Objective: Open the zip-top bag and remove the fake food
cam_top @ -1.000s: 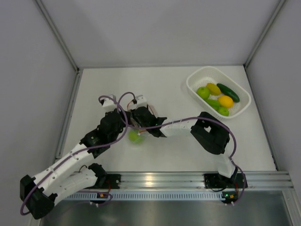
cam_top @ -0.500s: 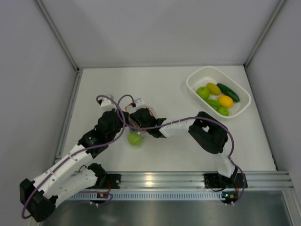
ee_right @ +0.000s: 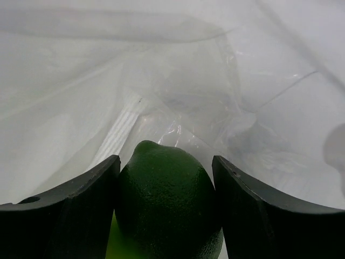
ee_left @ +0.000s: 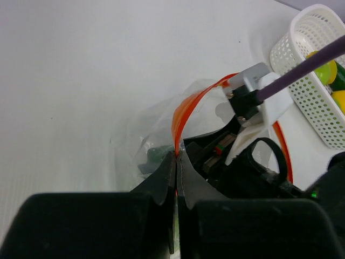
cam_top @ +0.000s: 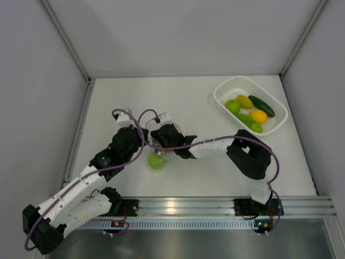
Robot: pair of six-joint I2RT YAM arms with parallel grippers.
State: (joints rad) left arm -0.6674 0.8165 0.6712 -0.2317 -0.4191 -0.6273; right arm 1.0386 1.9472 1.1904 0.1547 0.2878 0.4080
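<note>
Both my arms bend inward and meet left of centre on the counter (cam_top: 199, 97). My left tool (ee_left: 176, 156) is pressed together on the orange zip strip (ee_left: 186, 108) of the zip-top bag (ee_left: 156, 124). My right tool (ee_right: 165, 162), inside that crinkly clear plastic, clamps a pebbled dark-green fruit (ee_right: 164, 199) — its lower part cut off. From above, the bag barely shows.

The green fruit (ee_right: 167, 199), perhaps a lime, runs off the bottom edge; the white basket (ee_left: 312, 102) is cut off at upper right.
</note>
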